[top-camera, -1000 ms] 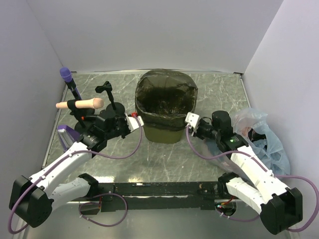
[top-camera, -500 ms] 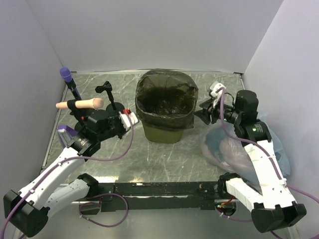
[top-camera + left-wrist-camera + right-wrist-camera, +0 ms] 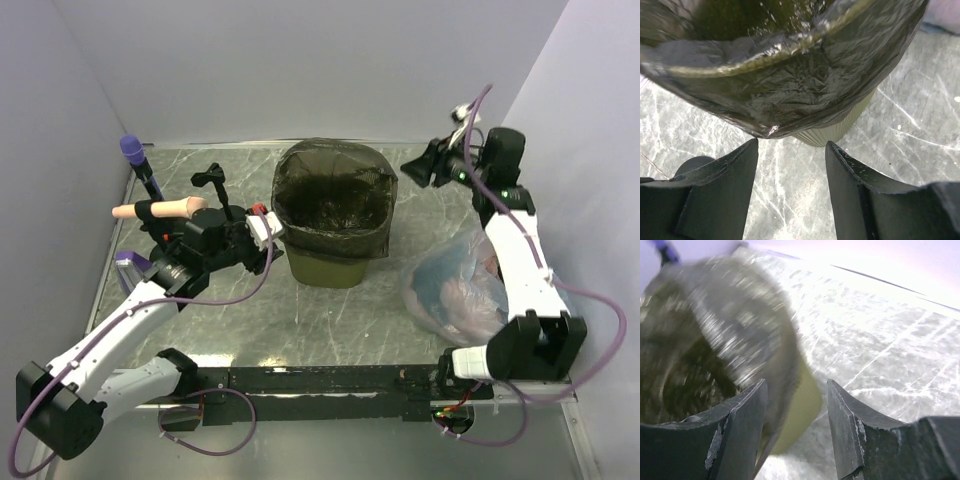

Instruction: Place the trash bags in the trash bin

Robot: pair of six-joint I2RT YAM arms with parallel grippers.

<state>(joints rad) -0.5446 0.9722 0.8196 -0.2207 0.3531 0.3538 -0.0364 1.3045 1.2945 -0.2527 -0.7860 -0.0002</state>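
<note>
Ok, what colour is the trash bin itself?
Olive green; the trash bin shows below the dark trash bag over its rim, best in top external view.

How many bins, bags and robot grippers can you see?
Bins: 1 (green trash bin)
Bags: 2 (dark trash bag lining the bin, clear bluish bag on the table)
Grippers: 2 (left gripper, right gripper, both open)
Total: 5

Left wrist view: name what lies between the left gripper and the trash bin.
Left wrist view: only bare marbled tabletop lies between the left gripper and the trash bin, whose trash bag overhangs that gap.
</note>
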